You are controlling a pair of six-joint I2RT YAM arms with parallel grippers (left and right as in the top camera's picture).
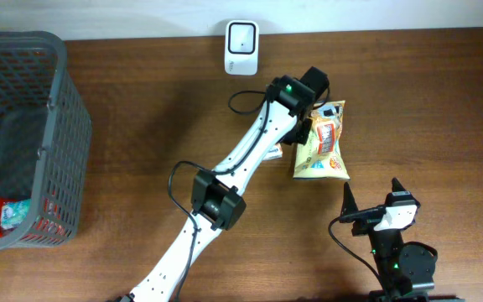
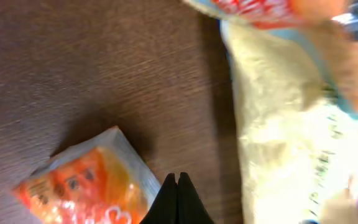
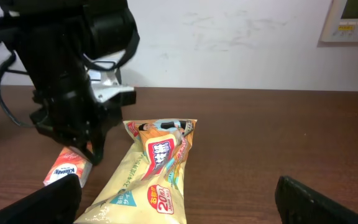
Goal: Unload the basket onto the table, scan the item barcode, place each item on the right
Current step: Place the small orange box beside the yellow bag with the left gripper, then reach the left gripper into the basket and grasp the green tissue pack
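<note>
From above, the left arm (image 1: 246,151) covers most of the small packet (image 2: 82,186), and only a pale corner peeks out on the arm's 3 o'clock side. The left wrist view cuts the packet off at the bottom edge and blurs its print.

The left tool (image 2: 177,186) is pinched fully together with nothing between its black fingers. It points at bare wood in the gap between the packet and the bag (image 1: 324,144). Whether the tips touch the worktop (image 1: 141,126) I can't tell. The bag lies flat toward 2 o'clock from the worktop's middle, its far end tucked under the left wrist housing.

The right tool (image 1: 371,197) sits at 5 o'clock, spread wide and holding nothing, well apart from the bag. In its own view only two dark, unfocused fingertips show at the lower corners.

The bag is a pillow shape of glossy, crinkled film, pale yellow with red and orange print. The packet is soft film, orange and white, and roughly rectangular.

The scanner (image 1: 241,36), a small rounded white box with a dark square window, stands at 12 o'clock by the far edge. At 9 o'clock a grey plastic mesh basket (image 1: 65,126) is cut off by the frame, with a red-and-white pack (image 1: 11,214) lying in its bottom. The worktop is dark brown wood grain.
</note>
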